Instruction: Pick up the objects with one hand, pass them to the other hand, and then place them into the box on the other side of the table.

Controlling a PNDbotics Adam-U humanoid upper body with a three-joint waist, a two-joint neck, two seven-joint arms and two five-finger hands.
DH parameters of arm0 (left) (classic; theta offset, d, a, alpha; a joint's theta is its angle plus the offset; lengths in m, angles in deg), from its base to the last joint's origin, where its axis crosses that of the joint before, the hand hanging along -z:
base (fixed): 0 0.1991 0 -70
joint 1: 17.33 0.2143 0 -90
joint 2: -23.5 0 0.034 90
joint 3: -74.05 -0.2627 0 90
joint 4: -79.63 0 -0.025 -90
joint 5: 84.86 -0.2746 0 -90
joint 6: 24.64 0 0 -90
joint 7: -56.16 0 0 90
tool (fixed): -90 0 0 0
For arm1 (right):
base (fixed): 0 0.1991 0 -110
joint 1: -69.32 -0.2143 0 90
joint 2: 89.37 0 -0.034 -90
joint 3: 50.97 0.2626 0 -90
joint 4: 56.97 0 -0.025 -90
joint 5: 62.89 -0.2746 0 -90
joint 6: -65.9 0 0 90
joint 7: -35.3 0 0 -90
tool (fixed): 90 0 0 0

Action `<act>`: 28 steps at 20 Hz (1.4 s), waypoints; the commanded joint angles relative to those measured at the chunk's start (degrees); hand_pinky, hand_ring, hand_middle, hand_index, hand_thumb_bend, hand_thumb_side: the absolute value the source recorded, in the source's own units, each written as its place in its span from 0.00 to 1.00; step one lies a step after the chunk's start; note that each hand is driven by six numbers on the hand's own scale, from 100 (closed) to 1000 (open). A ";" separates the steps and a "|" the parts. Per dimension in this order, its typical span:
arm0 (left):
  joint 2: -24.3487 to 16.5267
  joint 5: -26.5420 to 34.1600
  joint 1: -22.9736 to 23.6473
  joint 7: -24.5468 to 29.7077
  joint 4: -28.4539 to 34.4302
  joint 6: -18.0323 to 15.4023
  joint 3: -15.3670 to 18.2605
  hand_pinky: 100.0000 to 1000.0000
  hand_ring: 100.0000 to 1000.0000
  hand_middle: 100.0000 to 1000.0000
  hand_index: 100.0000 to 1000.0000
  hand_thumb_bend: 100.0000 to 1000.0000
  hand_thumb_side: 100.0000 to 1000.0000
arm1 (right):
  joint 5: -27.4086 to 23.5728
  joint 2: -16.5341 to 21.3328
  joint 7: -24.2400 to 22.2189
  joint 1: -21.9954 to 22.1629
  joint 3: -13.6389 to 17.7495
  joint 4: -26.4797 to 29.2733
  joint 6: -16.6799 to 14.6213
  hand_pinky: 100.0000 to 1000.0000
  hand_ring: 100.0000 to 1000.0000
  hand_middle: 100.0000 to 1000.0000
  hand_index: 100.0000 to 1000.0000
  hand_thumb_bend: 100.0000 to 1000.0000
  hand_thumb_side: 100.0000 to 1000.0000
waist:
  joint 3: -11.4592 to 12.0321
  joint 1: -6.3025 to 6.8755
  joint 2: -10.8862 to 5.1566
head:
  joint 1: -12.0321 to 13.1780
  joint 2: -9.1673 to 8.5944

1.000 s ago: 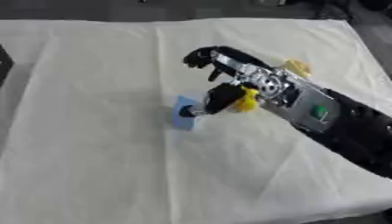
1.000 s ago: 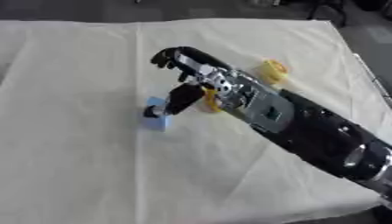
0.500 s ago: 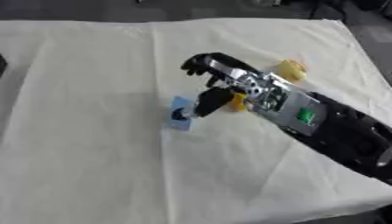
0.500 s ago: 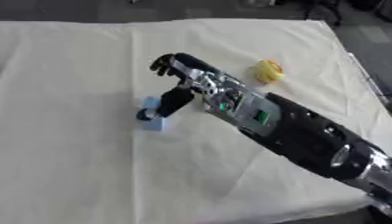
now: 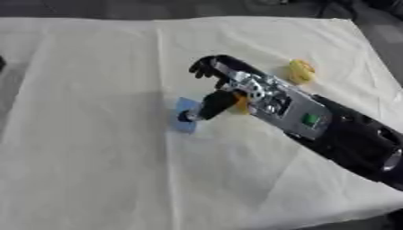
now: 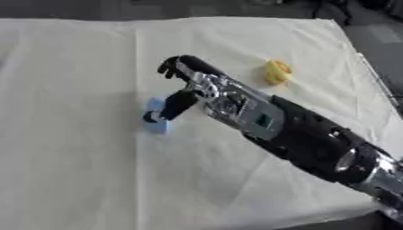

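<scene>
A small blue piece point(image 5: 185, 121) lies on the cream cloth near the middle. My right hand point(image 5: 236, 87) reaches in from the lower right and hovers over it. Its black thumb point(image 6: 167, 110) points down and is above the blue piece. The fingers point(image 5: 206, 67) are bent and spread well beyond the piece, not around it. A yellow object point(image 6: 275, 72) lies on the cloth to the right of the hand, apart from it. A bit of orange-yellow point(image 5: 241, 104) shows under the palm; I cannot tell what it is. My left hand is out of sight.
The cream cloth point(image 5: 94, 170) covers the whole table, with open room to the left and front. A dark thing point(image 5: 2, 64) barely shows at the left edge. The table's far edge runs along the top.
My right forearm has swung a little toward the near side, uncovering the yellow object fully. The thumb stays above the blue piece, which has not moved.
</scene>
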 commanded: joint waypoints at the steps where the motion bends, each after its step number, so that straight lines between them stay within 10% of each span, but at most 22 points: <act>1: -1.03 0.19 -1.21 -0.47 0.63 -0.09 0.89 0.70 0.78 0.73 0.83 0.06 0.61 | 0.33 0.57 -0.21 -0.36 0.26 0.82 1.04 0.73 0.88 0.74 0.82 0.60 0.11 | 0.19 -0.39 0.43 | -0.46 -0.11; 28: -0.83 1.55 -0.64 -2.22 1.14 -0.69 1.47 0.71 0.79 0.72 0.82 0.04 0.62 | -0.79 0.06 1.12 1.86 1.23 -0.35 2.90 0.75 0.87 0.66 0.77 0.50 0.09 | 0.00 -0.36 3.00 | -0.84 -0.11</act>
